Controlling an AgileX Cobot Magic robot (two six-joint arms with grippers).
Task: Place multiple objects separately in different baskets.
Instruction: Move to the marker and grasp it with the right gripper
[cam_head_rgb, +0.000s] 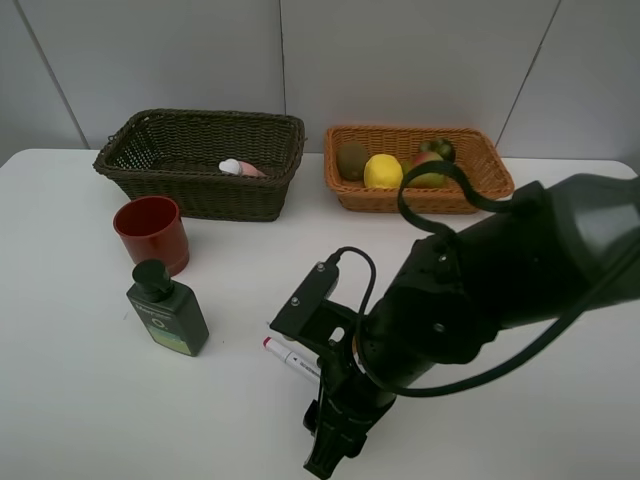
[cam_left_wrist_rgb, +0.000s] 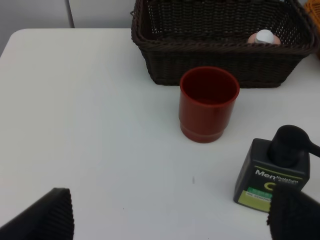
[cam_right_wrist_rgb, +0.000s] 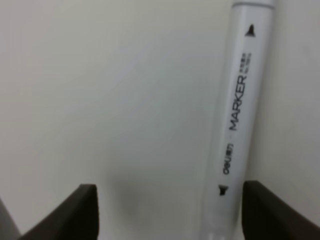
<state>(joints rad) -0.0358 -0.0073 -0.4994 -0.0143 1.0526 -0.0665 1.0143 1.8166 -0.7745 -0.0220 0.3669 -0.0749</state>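
**Over the marker:** My right arm (cam_head_rgb: 500, 270) comes in from the right edge of the worktop (cam_head_rgb: 80, 400). It bends steeply down close to the front edge, about midway along it, with the wrist low over the surface. My right gripper (cam_right_wrist_rgb: 167, 212) stands with its jaws parted astride the white marker (cam_head_rgb: 290, 357), which lies flat on the worktop. The barrel runs close beside one finger (cam_right_wrist_rgb: 280, 215) and well clear of the other, so nothing is clamped. In the high view the marker's red end pokes out from under my wrist, toward the left edge.

My left gripper (cam_left_wrist_rgb: 170, 222) hangs above the left part of the worktop, jaws spread wide and holding nothing. It faces the red cup (cam_head_rgb: 151, 233), which stands upright just in front of the dark olive-brown basket (cam_head_rgb: 200, 197). The dark green bottle (cam_head_rgb: 167, 310) sits just beside the cup, nearer the front edge.

Both baskets line the far edge side by side with a gap between them. The dark one, left of middle, holds the pink bottle (cam_head_rgb: 241, 168) lying toward its right end. The light orange-tan basket (cam_head_rgb: 400, 200), right of middle, holds the brown kiwi (cam_head_rgb: 352, 160), the yellow lemon (cam_head_rgb: 383, 171), the green-red pear (cam_head_rgb: 429, 166) and the dark green round fruit (cam_head_rgb: 438, 148).
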